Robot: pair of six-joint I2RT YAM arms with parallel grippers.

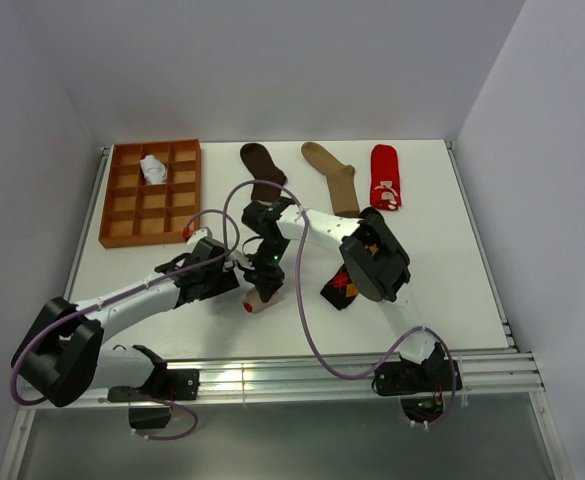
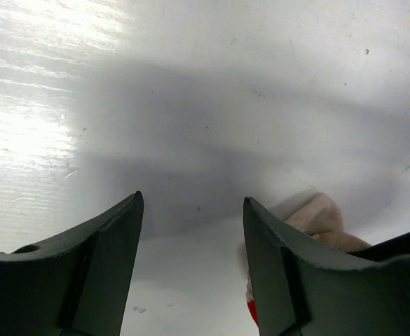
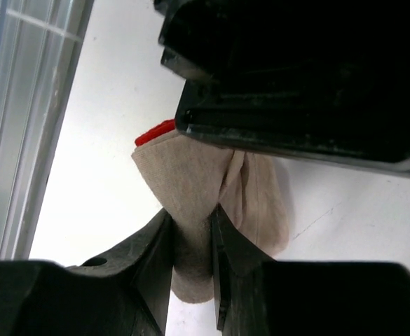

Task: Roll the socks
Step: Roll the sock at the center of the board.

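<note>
The beige red-toed sock (image 1: 256, 304) lies bunched on the table in front of the arms. My right gripper (image 1: 269, 287) is shut on a fold of it; in the right wrist view the beige fabric (image 3: 190, 182) is pinched between the jaws (image 3: 193, 213), and the red toe (image 3: 155, 131) shows behind. My left gripper (image 1: 239, 272) is open and empty just left of the sock; its view shows the sock (image 2: 322, 217) beside the right finger (image 2: 275, 266). The dark brown sock (image 1: 262, 170), tan sock (image 1: 334, 176) and red sock (image 1: 384, 178) lie flat at the back. The argyle sock (image 1: 339, 288) is partly under my right arm.
The orange-brown gridded tray (image 1: 122, 232) stands at the back left with a white rolled sock (image 1: 153, 169) in one compartment. The table's metal front rail (image 1: 302, 372) runs close in front of the beige sock. Cables loop over the table's middle.
</note>
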